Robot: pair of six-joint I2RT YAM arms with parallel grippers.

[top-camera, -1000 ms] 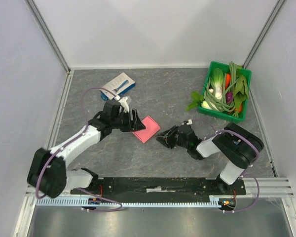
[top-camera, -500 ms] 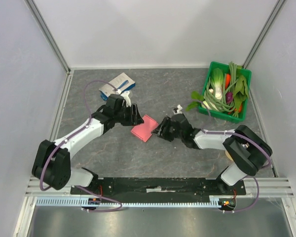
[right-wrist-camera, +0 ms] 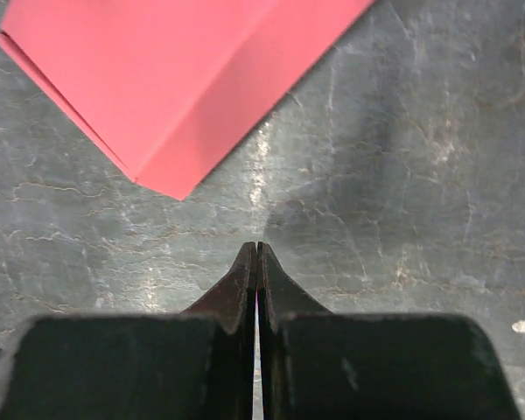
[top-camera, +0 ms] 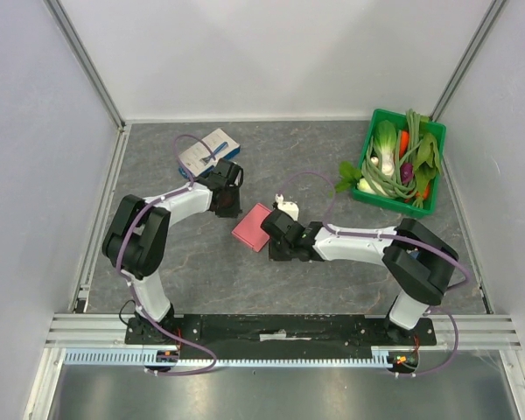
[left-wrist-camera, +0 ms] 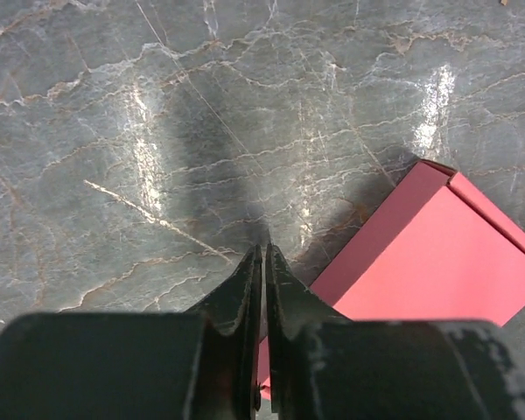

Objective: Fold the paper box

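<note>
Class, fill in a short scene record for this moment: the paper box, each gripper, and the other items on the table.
paper box: pink, lying on the table between the two grippers
left gripper: shut, empty, tips over bare table beside the box
right gripper: shut, empty, tips just off a box corner
other items: white-and-blue box, green basket of vegetables

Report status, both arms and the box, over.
Left gripper shut, empty, beside the paper box. Right gripper shut, empty, near its corner. Box lies flat, ungripped. White-and-blue box well clear.
</note>
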